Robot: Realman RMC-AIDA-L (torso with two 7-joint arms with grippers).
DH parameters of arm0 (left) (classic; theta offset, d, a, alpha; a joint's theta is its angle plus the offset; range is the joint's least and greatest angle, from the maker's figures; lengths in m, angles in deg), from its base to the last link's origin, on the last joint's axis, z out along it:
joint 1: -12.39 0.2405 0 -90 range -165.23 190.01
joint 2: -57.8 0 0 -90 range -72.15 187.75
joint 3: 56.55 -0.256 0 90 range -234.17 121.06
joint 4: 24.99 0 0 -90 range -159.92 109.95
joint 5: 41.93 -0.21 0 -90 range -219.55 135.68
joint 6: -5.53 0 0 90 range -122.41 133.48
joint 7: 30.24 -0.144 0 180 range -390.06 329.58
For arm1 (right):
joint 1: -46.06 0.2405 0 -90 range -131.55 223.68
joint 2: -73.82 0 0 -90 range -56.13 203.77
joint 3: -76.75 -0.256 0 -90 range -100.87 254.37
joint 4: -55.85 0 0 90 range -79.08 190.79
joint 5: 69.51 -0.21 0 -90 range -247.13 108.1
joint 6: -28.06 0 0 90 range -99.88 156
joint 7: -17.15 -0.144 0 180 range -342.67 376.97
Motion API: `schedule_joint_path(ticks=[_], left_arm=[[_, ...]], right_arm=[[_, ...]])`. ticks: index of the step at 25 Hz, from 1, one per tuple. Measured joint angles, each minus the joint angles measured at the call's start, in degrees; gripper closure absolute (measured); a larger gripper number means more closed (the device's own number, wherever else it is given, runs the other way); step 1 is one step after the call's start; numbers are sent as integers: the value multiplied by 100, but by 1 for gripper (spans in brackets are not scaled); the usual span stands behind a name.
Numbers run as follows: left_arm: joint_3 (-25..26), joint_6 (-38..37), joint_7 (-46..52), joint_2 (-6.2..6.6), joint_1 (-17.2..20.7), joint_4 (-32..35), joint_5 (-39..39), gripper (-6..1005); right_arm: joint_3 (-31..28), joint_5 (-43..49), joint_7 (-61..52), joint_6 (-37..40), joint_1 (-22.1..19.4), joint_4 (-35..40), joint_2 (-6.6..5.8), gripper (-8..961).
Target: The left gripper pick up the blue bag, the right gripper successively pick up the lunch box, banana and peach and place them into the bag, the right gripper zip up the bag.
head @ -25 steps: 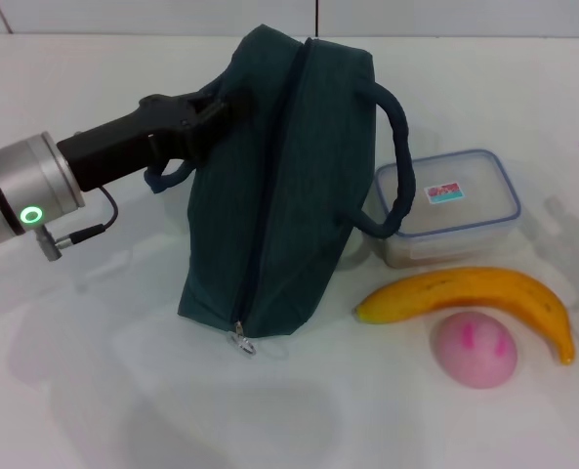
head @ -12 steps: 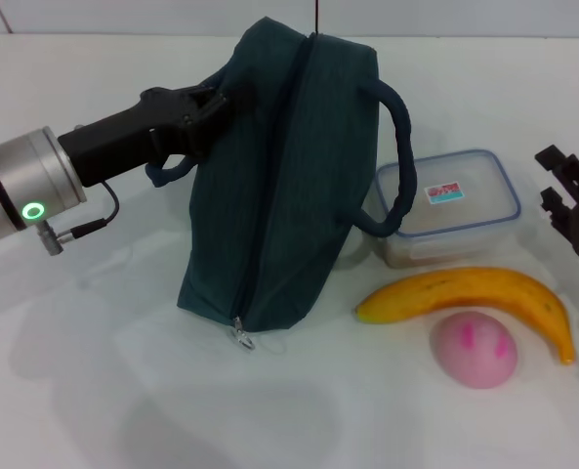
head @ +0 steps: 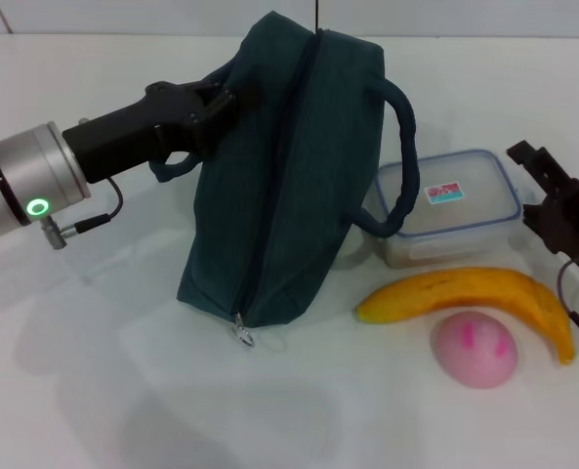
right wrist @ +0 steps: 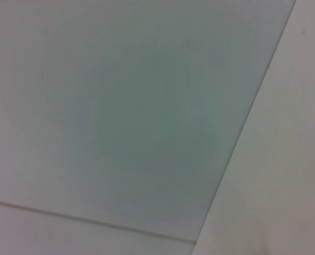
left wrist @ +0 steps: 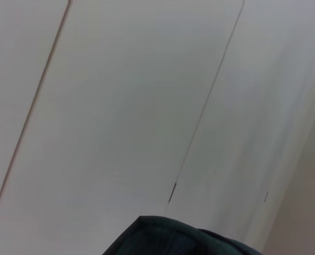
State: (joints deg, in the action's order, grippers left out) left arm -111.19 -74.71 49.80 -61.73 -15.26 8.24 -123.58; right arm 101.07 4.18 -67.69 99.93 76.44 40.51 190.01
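The blue bag (head: 289, 176), at the desk's middle, is held up by the fabric of its side, clamped in the left gripper (head: 216, 103). Near the right edge, the right gripper (head: 548, 191), fingers apart, must next be moved in level to the lunch box's edge.

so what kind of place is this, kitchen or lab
Most likely a lab test bench, not a kitchen: a bare white table, plain white wall panels, and staged props, a toy peach beside a banana, lunch box and blue bag.
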Motion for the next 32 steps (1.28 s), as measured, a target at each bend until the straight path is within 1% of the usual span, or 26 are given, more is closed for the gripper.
schedule_joint_path(ticks=[3,6,10,18,29,32], left_arm=[[-3,22,-50,0,-27,-16,0,957],[-3,27,-94,0,-84,-83,0,957],[-3,26,-103,0,-165,-194,0,957],[-3,21,-162,0,-203,-253,-9,957],[-1,23,-414,-1,-232,-378,0,957],[10,25,-429,-1,-233,-378,0,957]], right_arm=[[-531,512,-1,-110,4,-52,0,84],[-767,742,-11,-211,10,-122,0,84],[-815,772,-78,-250,51,-178,-1,84],[-1033,780,-102,-277,38,-214,0,84],[-1096,786,-103,-497,140,-233,0,83],[-1096,787,-103,-458,146,-233,-1,112]])
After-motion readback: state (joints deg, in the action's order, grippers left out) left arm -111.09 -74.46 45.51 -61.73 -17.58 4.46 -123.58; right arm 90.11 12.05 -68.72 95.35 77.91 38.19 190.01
